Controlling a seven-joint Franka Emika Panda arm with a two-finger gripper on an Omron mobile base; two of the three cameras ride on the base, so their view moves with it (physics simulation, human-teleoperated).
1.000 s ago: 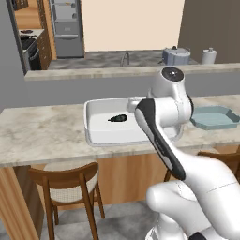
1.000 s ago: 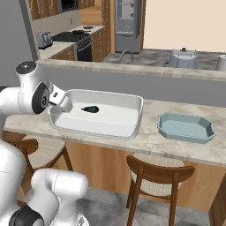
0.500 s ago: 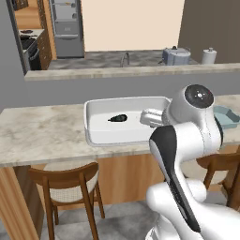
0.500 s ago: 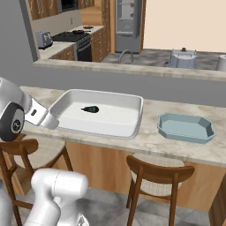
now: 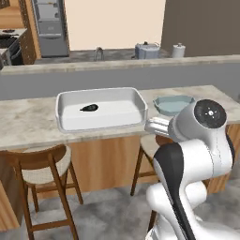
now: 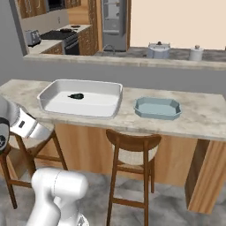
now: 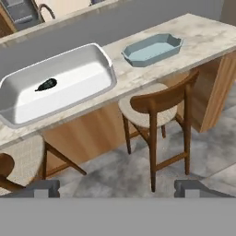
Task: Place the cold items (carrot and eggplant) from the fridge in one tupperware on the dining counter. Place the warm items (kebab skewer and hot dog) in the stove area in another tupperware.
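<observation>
A dark eggplant (image 5: 89, 108) (image 6: 76, 96) (image 7: 46, 85) lies inside the white tupperware (image 5: 136, 101) (image 6: 112, 92) (image 7: 103, 69) on the dining counter (image 5: 28, 124) (image 6: 198, 119). To its right sits a blue-grey tupperware (image 5: 172, 104) (image 6: 157, 108) (image 7: 152, 48) with nothing in it. My gripper (image 7: 117, 189) is open and holds nothing. It hangs above counter height in front of the stools and looks down at both tubs. The carrot, kebab skewer and hot dog are out of view. The fridge (image 5: 49, 23) (image 6: 114, 20) and stove (image 6: 62, 35) stand in the kitchen behind.
Wooden stools (image 5: 40, 164) (image 6: 132, 145) (image 7: 156, 103) stand under the counter's front edge. Beyond a raised ledge (image 5: 117, 65) behind the counter stand a pot (image 5: 146, 49) (image 6: 158, 49) and a paper roll (image 5: 177, 49).
The arm has drawn back from the white tupperware and swung down in front of the counter. Both base views have shifted, so the base has moved. The eggplant stays in the tub.
</observation>
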